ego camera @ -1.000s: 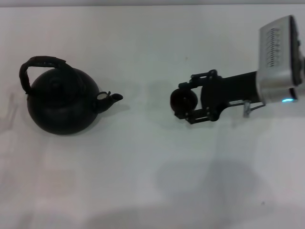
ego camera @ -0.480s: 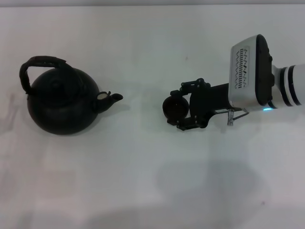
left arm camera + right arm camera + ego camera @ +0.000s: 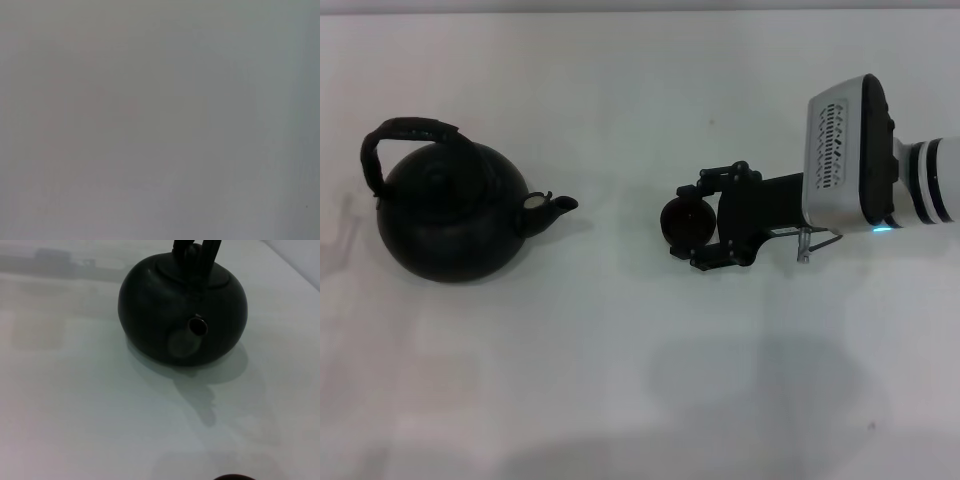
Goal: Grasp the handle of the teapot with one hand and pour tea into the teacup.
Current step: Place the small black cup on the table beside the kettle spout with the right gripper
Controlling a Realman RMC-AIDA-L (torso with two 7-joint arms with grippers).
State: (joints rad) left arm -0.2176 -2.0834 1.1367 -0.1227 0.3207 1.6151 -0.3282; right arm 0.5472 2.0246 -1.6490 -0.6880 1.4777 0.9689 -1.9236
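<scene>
**Black Cup Held, Pot Waiting**

Black and small, the teacup (image 3: 685, 222) sits between the fingers of the right gripper (image 3: 698, 222), which reaches in from the right side of the white table (image 3: 620, 380). The fingers close around the cup and hold it. The cup looks light and stiff, and its smooth round wall could slip, so a firm, gentle squeeze seems best.

Across a bare stretch of table, well apart from the cup, stands the teapot (image 3: 448, 215). Its short spout (image 3: 555, 205) points toward the cup. The pot is big and round and looks heavy, more so if it is full.

Over its top loops the handle (image 3: 405, 135). It looks rough, so it should not slide in a grip. The top of the arch seems the best place to take hold.

The left gripper is not in sight; its wrist view shows only plain grey.
</scene>
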